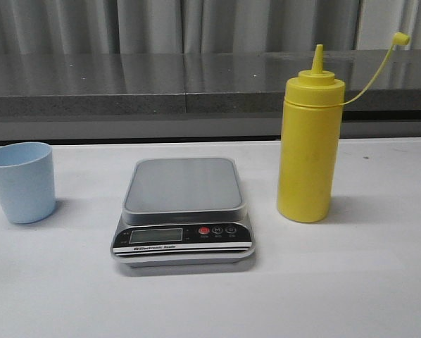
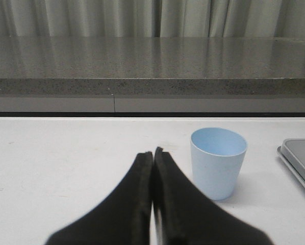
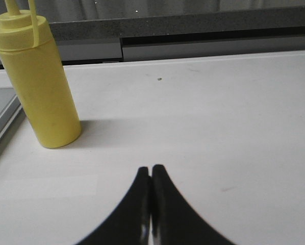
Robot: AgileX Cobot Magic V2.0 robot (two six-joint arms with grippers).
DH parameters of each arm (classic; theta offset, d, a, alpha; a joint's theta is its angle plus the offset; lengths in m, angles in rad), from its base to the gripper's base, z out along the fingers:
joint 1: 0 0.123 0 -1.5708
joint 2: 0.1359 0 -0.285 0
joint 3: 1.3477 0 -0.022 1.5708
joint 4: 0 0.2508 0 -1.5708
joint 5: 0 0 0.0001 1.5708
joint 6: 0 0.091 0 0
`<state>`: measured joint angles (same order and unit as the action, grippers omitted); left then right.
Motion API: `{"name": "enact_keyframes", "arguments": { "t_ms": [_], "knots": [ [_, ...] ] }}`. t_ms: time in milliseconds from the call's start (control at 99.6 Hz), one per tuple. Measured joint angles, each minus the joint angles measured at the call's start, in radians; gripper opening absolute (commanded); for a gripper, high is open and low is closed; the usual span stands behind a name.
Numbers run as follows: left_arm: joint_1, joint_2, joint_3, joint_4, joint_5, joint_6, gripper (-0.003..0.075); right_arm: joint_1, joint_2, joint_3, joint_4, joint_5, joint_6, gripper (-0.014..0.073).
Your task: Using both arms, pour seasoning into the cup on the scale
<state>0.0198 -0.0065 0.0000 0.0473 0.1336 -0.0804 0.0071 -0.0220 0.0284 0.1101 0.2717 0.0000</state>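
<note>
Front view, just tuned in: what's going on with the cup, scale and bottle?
Nothing is being handled yet. The cup stands upright on the table left of the scale, whose platform is bare. The yellow seasoning bottle stands upright to the right of the scale, cap off and dangling on its tether. The left end effector is shut and empty near the cup; the right end effector is shut and empty, short of the bottle.

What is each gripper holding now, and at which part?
Nothing is held. The left gripper and right gripper are both shut on nothing, apart from the cup and the bottle.
</note>
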Motion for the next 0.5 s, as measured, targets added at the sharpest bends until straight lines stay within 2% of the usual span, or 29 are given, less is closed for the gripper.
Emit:
{"name": "enact_keyframes", "arguments": {
  "t_ms": [502],
  "knots": [
    [0.0, 0.0, 0.0, 0.0, -0.002, 0.0, -0.002, 0.0, 0.0, 0.0, 0.0, 0.0, 0.0, -0.0068]
  ]
}}
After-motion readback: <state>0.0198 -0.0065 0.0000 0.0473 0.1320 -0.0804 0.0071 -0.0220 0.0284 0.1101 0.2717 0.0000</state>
